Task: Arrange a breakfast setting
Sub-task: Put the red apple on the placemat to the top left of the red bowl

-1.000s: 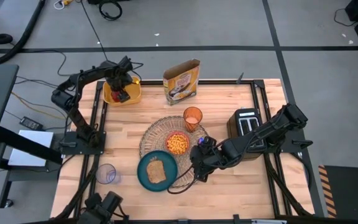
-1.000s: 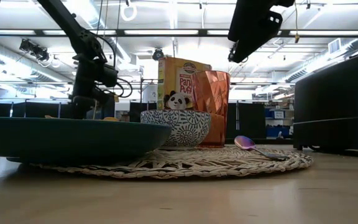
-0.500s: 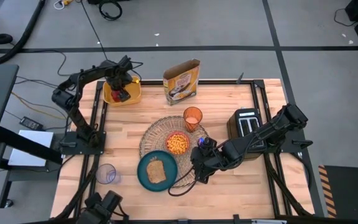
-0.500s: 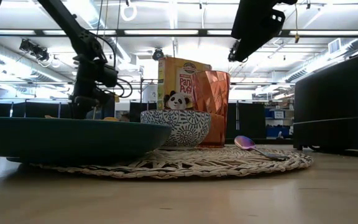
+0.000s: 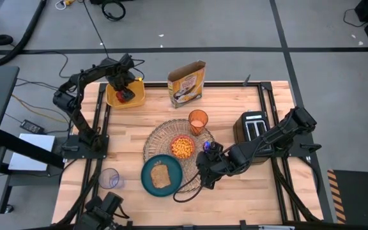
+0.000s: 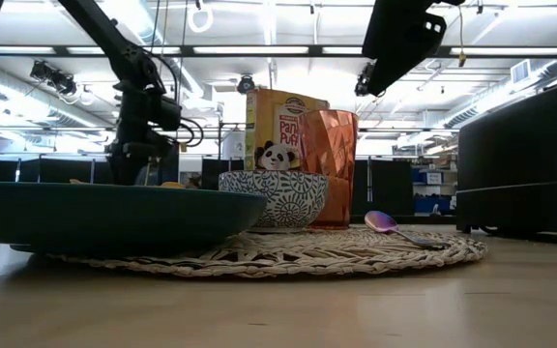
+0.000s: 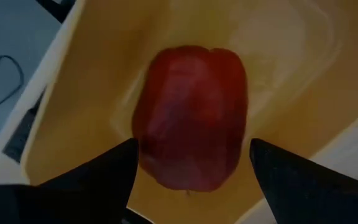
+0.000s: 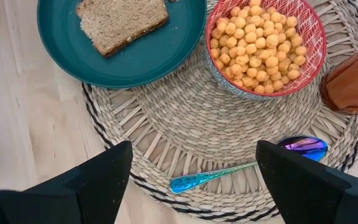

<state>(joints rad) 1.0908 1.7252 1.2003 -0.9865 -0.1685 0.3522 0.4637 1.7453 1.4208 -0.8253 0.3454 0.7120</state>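
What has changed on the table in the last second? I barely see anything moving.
Very little. The left gripper shifted slightly over the yellow square bin, its jaws open on either side of the red bell pepper but not gripping it. The right gripper hangs open above the round woven straw placemat. The teal plate with toast, red cereal bowl, orange cup and blue spoon stayed put.

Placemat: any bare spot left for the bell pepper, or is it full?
Bare weave on the placemat between the cereal bowl and spoon, under the right claw. Crowded along the teal plate, bowl and orange cup. Bell pepper sits in the yellow bin.
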